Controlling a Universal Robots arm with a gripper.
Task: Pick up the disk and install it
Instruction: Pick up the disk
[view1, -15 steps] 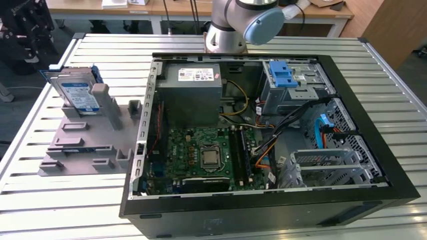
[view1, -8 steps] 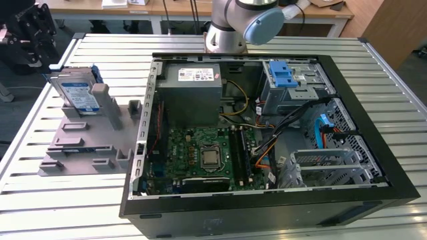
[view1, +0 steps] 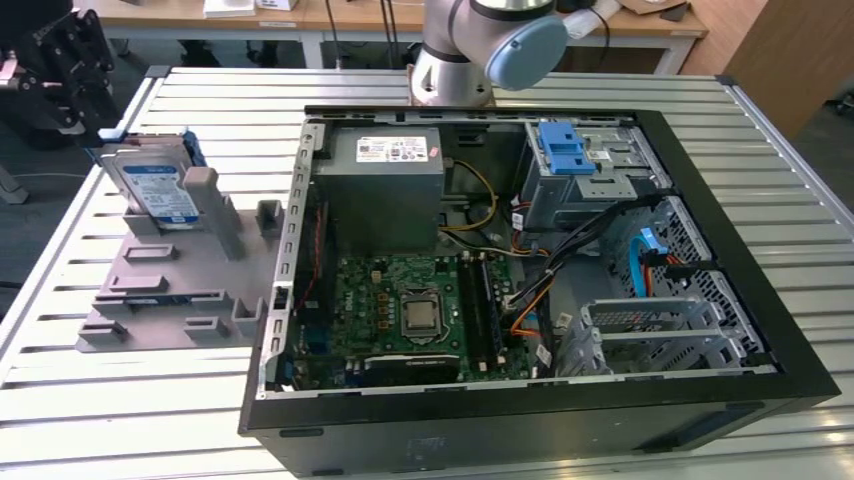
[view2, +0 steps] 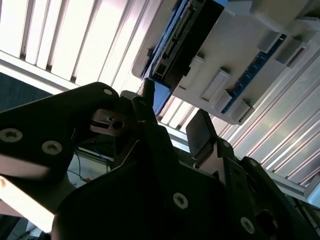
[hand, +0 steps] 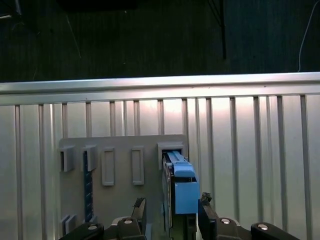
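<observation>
Early days. The disk (view1: 154, 185) stands upright in the grey holder (view1: 160, 290), upper left of the exterior view, not yet lifted. In the first wrist view my gripper (hand: 172, 212) is spread, fingers (hand: 206, 212) flanking it unclamped. Nothing has gone into the case (view1: 534, 430).

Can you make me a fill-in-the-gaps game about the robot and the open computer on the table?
1. The disk is not lying flat: it stands ____ in the grey holder.
2. The disk's plastic frame is coloured ____.
3. The pincer is ____, with one finger on each side of the disk.
4. Inside the computer case, the circuit board is coloured ____.
Missing words: upright; blue; open; green.
</observation>
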